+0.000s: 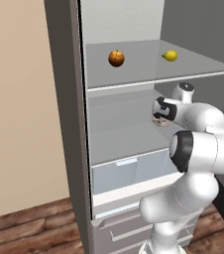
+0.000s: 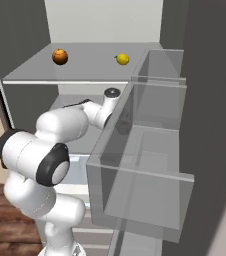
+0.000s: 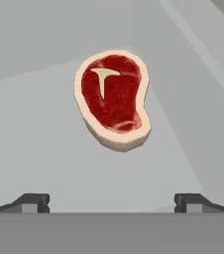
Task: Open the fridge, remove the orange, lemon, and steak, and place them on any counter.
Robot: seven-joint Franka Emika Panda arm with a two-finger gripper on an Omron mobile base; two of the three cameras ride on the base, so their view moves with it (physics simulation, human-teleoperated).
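Left base view: fridge (image 1: 64, 124) standing open, pale grey interior exposed. Orange (image 1: 116, 58) resting on the upper shelf (image 1: 134, 82), toward the left; lemon (image 1: 170, 56) on the same shelf, well apart to the right. White arm (image 1: 198, 154) rising from the lower right and reaching into the compartment under that shelf, wrist turned inward. A sliver of pinkish meat just under the wrist, too hidden to describe. Clear crisper drawer (image 1: 129, 173) below, grey lower drawers beneath it, wooden floor (image 1: 25, 228) at the bottom left.

Right base view: same shelf seen from the other side, orange (image 2: 60, 56) left, lemon (image 2: 122, 59) right, both sitting apart. Arm bent forward into the lower compartment. Clear door bins (image 2: 150, 170) on the open door close at the right, partly covering the wrist.

Hand view: steak (image 3: 113, 99) lying flat on the pale grey lower shelf (image 3: 34, 149), red with a pale fat rim, centred ahead and clear of the tool (image 3: 112, 202). Two dark fingertips (image 3: 33, 202) spread wide apart near the bottom corners, nothing between them, touching nothing.
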